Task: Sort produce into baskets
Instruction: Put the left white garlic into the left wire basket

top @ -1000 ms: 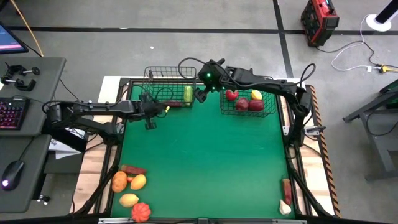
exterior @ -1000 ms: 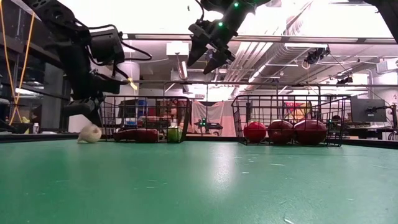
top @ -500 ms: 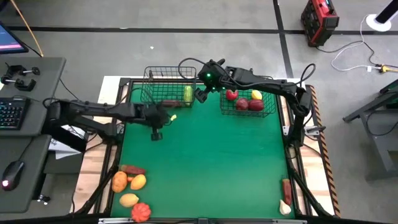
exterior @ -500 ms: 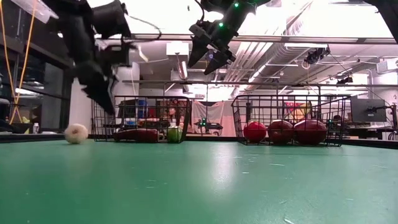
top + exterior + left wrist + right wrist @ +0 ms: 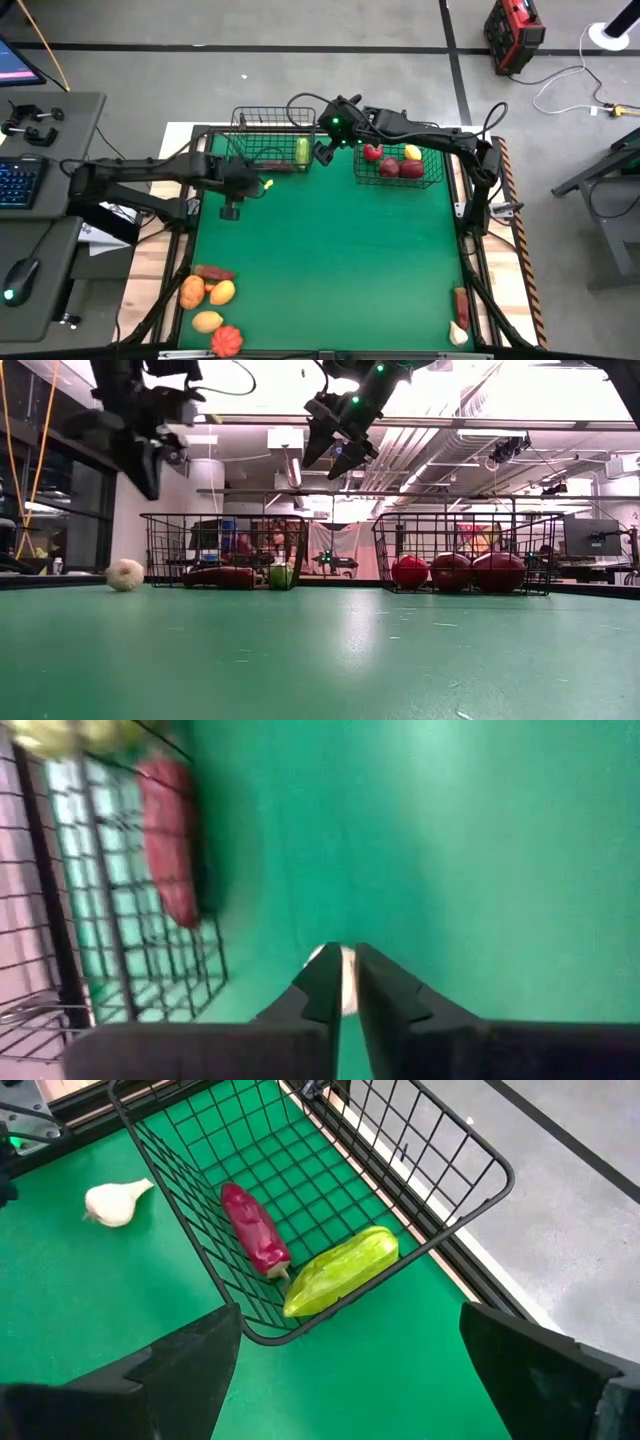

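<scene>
A white garlic bulb (image 5: 125,574) lies on the green table just left of the left wire basket (image 5: 268,128); it also shows in the right wrist view (image 5: 115,1202). The left basket holds a green piece (image 5: 340,1270) and a dark red piece (image 5: 255,1230). The right basket (image 5: 432,172) holds red pieces and a yellow one. My left gripper (image 5: 148,465) hangs high above the garlic, shut and empty; the garlic shows past its fingers (image 5: 346,982). My right gripper (image 5: 365,1380) is open and empty, above the left basket's right end (image 5: 322,150).
Several loose pieces lie at the table's near left corner: maroon (image 5: 212,272), orange (image 5: 192,292), yellow (image 5: 207,321) and red (image 5: 227,340). A red piece (image 5: 461,300) and a white piece (image 5: 458,333) lie at the near right. The middle of the green table (image 5: 340,250) is bare.
My left gripper has risen from just above the garlic to well above the table. The garlic has rolled a little toward the table's left edge and lies on the table. My right gripper has kept still.
</scene>
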Tool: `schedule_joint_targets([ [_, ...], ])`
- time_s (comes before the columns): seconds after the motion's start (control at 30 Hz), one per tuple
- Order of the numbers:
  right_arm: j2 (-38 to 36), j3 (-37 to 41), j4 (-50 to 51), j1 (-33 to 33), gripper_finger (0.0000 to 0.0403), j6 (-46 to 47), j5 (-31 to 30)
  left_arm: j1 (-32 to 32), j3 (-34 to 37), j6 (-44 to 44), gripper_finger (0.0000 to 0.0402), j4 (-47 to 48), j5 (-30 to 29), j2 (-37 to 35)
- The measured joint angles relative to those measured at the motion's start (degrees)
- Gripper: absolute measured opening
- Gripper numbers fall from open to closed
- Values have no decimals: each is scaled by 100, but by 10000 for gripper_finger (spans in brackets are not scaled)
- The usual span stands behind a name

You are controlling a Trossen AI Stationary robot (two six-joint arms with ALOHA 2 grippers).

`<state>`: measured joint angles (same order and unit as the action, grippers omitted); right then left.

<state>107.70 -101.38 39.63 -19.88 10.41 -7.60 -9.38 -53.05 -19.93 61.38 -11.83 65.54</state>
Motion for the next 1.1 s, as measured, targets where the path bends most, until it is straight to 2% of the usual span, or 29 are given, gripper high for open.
schedule_joint_targets([
  [0.17, 0, 0, 0, 0, 369, 2, 0, -335, 240, -866, 83, 13, 277, 193],
  [0.37, 0, 0, 1, 2, 369, 81, 2, -411, 603, -1170, 169, 1, 274, 419],
  [0.63, 0, 0, -3, 4, 369, 154, 2, -411, 953, -1679, 255, -301, -79, 422],
  [0.83, 0, 0, -3, 4, 369, 289, 2, -411, 1228, -2441, 285, -492, -206, 419],
  [1.1, 0, 0, -4, 4, 369, 432, 3, -411, 1743, -3587, 287, -877, -437, 422],
])
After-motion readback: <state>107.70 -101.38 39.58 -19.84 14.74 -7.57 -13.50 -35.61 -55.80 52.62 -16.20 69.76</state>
